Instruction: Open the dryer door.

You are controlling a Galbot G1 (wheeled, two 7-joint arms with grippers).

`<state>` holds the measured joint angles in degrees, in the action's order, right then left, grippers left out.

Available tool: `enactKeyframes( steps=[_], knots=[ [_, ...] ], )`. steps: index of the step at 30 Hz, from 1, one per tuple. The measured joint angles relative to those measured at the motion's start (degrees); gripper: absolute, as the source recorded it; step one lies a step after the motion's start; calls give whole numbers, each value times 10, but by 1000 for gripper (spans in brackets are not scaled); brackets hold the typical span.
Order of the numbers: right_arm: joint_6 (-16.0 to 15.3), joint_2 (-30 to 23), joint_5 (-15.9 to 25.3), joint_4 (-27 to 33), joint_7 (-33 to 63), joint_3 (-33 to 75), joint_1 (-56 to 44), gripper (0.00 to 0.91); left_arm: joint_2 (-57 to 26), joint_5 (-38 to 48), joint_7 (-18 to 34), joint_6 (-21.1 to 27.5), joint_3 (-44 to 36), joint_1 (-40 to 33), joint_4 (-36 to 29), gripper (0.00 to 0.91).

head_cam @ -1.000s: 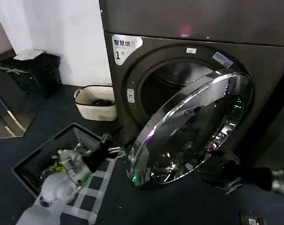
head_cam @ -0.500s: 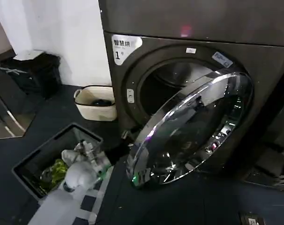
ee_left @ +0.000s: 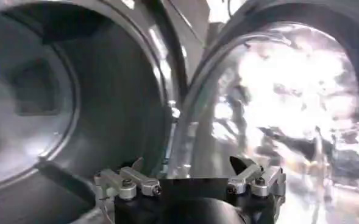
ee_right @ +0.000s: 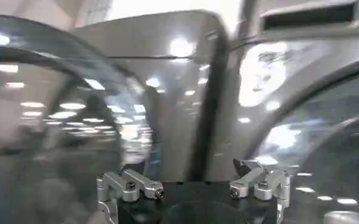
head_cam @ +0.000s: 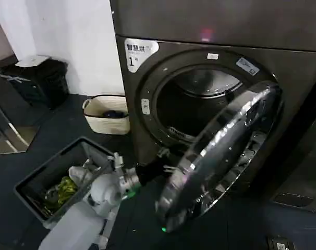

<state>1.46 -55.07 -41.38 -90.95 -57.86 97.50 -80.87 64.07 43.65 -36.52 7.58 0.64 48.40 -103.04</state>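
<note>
The dryer (head_cam: 147, 104) stands as a big dark grey front-loader, its round drum mouth (head_cam: 199, 107) exposed and a white sticker (head_cam: 140, 50) marked "1" at the upper corner of its face. The dryer door (head_cam: 226, 156) hangs swung well out from that mouth, hinged on the robot's right, its wide chrome rim turned partly edge-on to the head camera and its free edge low and toward the left. It looks heavy and rigid, rim and tinted glass both slick, so a pinch on the polished face would likely slip; the surer hold is probably a push or hook behind the free edge, on the plastic inner side, letting the hinge carry the weight. The left gripper (head_cam: 160, 164) reaches in just beside that free edge, between door and drum mouth; in the left wrist view its fingers (ee_left: 136, 181) sit apart and hold nothing. The right gripper's fingers (ee_right: 133, 185) are likewise spread, empty, near the machine's front.
</note>
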Motion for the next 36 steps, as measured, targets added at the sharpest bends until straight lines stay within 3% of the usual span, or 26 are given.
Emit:
enactKeyframes(
  steps=[4, 6, 14, 24, 36],
  knots=[
    [7, 1, -5, 6, 71, 28, -10, 907, 3, 6, -5, -1, -33, -9, 0, 907],
    [25, 3, -6, 8, 122, 41, -13, 907, 8, 11, -5, 0, -48, -14, 4, 907],
    [25, 13, 1, 12, 234, 80, -32, 907, 35, 7, -5, -10, -107, -40, 28, 907],
    [-22, 26, 71, 29, 320, 126, -65, 907, 81, 10, 10, -17, -179, -83, 64, 907],
    [-82, 53, 117, 91, 439, 208, -99, 907, 144, 8, 30, -26, -259, -144, 118, 907]
  ],
)
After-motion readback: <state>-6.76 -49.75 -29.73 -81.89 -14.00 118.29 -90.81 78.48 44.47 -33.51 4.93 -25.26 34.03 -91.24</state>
